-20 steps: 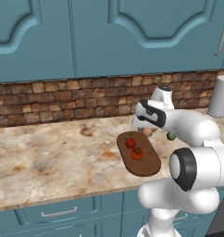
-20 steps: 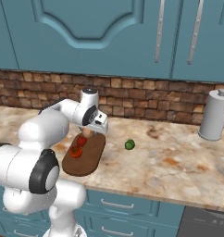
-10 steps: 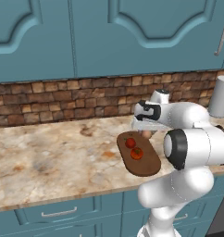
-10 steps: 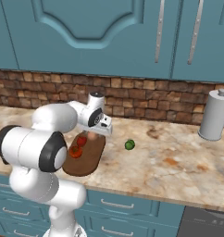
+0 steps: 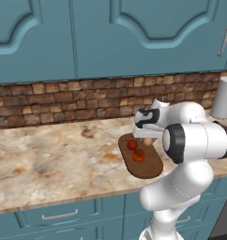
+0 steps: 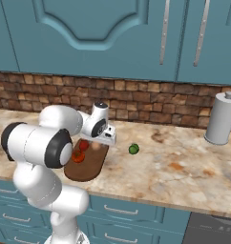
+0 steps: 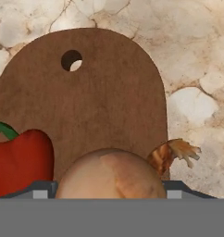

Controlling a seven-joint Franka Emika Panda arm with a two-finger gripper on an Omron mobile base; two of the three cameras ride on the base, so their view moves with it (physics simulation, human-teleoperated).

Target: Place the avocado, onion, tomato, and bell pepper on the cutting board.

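Note:
The tan-brown onion [image 7: 111,173] sits between my gripper's [image 7: 111,190] two fingertips, low over the far end of the dark brown cutting board [image 7: 109,102]. In the left base view the gripper [image 5: 147,135] stands over the onion [image 5: 147,141] above the board [image 5: 148,168]. A red bell pepper [image 5: 132,145] and a tomato [image 5: 139,155] lie on the board. The bell pepper [image 7: 21,162] with its green stem is just left of the onion. The dark green avocado [image 6: 133,149] rests on the counter to the right of the board [image 6: 86,169], apart from it.
A paper-towel roll [image 6: 220,119] stands at the back right of the counter. The brick backsplash [image 6: 151,100] runs behind the board. A small round hole [image 7: 71,60] pierces the board's end. Bare marble counter [image 6: 184,162] lies right of the avocado.
The hand has come down a little toward the far end of the board with the onion in it, and the arm's elbow has swung forward. The pepper, tomato and avocado have stayed put.

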